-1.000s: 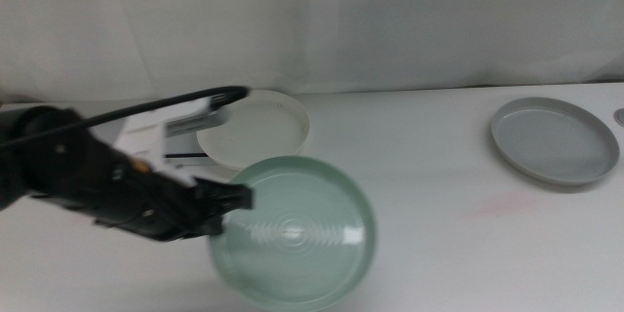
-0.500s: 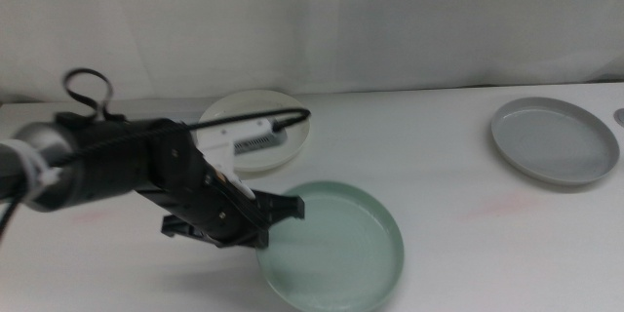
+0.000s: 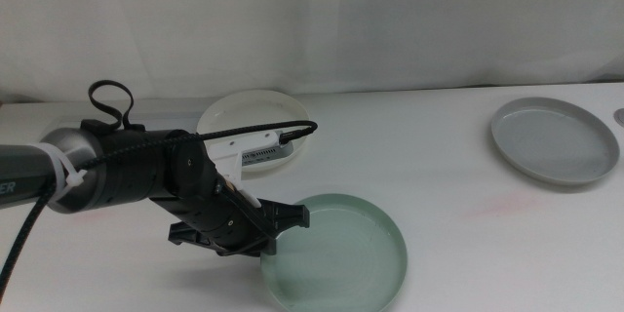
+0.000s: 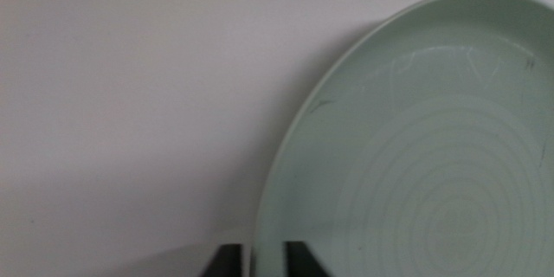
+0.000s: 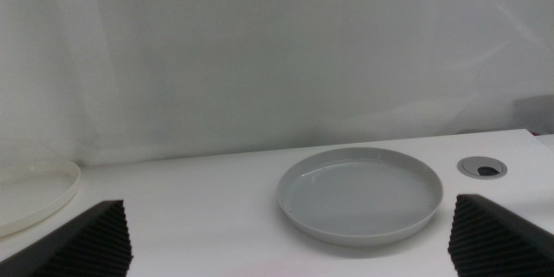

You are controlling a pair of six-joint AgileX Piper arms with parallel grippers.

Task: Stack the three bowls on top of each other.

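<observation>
Left gripper (image 3: 276,222) is opening to let go of the near-left rim of the mint green bowl (image 3: 341,253), one jaw inside the rim and one outside, with the bowl resting on the front of the table (image 3: 439,156). White bowl (image 3: 255,129) sits behind the arm, partly hidden by it. Grey bowl (image 3: 554,140) is well apart at the far right. Right gripper (image 5: 286,247) waits facing that grey bowl, jaws spread wide with nothing between them.

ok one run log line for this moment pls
left hand: opening to let go of mint green bowl rim, near table front | right hand: open, waiting, facing grey bowl | white bowl: behind left arm | stacked: none
</observation>
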